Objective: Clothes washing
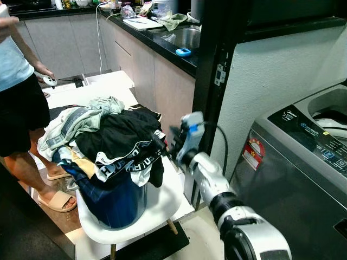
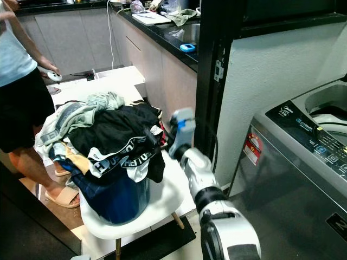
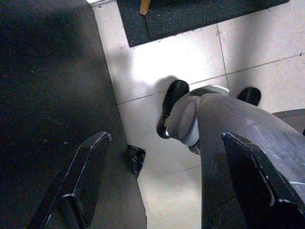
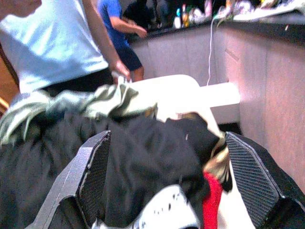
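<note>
Right gripper [image 1: 162, 145] fingers spread, at laundry pile [image 1: 116, 132]

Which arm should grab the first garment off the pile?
Right. Its pincer is open at the black clothes atop the bucket; the left pincer hangs open over the floor.

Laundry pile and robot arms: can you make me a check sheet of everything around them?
Surface: white chair on pale tiles.
Job's things: clothes pile heaped over blue basket; washing machine lid open.
Clutter: counter with cutting board, cloth, blue item.
Grippers: right gripper open at the black clothes; left gripper open, over floor.
Cables: white cable hangs from counter.
Surroundings: person beside pile; cabinets.
</note>
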Tool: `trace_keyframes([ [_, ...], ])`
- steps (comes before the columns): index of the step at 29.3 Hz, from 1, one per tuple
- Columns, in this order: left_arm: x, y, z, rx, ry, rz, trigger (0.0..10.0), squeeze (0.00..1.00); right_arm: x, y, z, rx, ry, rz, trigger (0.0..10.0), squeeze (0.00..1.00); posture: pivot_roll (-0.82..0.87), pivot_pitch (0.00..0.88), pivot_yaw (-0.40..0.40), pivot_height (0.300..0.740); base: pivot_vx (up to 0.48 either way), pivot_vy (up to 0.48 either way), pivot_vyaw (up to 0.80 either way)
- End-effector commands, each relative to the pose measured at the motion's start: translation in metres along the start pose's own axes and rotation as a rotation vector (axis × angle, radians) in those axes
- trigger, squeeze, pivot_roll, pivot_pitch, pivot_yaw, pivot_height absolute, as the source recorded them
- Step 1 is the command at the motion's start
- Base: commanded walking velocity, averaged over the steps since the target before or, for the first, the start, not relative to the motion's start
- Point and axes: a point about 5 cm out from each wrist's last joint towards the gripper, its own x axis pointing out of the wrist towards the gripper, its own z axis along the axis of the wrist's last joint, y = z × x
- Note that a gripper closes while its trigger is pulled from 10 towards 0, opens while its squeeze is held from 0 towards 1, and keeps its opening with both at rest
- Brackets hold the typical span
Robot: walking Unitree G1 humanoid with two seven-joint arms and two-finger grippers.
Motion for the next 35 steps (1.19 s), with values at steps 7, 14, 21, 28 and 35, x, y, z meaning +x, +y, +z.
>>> trace_keyframes([
  [7,-0.001,0.000,-0.008,0.022,0.024,-0.002,10.0,0.00,0.014,0.008,0.036,0.055,-0.134,0.074,10.0,0.00,0.02,0.000,-0.060,0.740,0.000,0.000,0.12],
  [14,-0.001,-0.001,-0.005,0.064,0.008,0.002,10.0,0.00,0.022,0.032,0.037,-0.072,-0.107,0.128,10.0,0.00,0.02,0.000,-0.070,0.740,0.000,0.000,0.80],
  [21,-0.001,-0.002,-0.004,0.065,0.007,-0.002,10.0,0.00,0.024,0.038,0.030,-0.142,-0.063,0.119,10.0,0.00,0.02,0.000,-0.070,0.740,0.000,0.000,0.80],
  [28,0.000,-0.003,-0.003,0.056,0.008,-0.005,10.0,0.00,0.023,0.039,0.021,-0.164,0.001,0.081,10.0,0.00,0.01,0.000,-0.067,0.740,0.000,0.000,0.52],
  [35,0.000,-0.004,-0.003,0.044,0.009,-0.007,10.0,0.00,0.023,0.033,0.020,-0.220,0.041,0.011,10.0,0.00,0.01,0.000,-0.067,0.740,0.000,0.000,0.00],
])
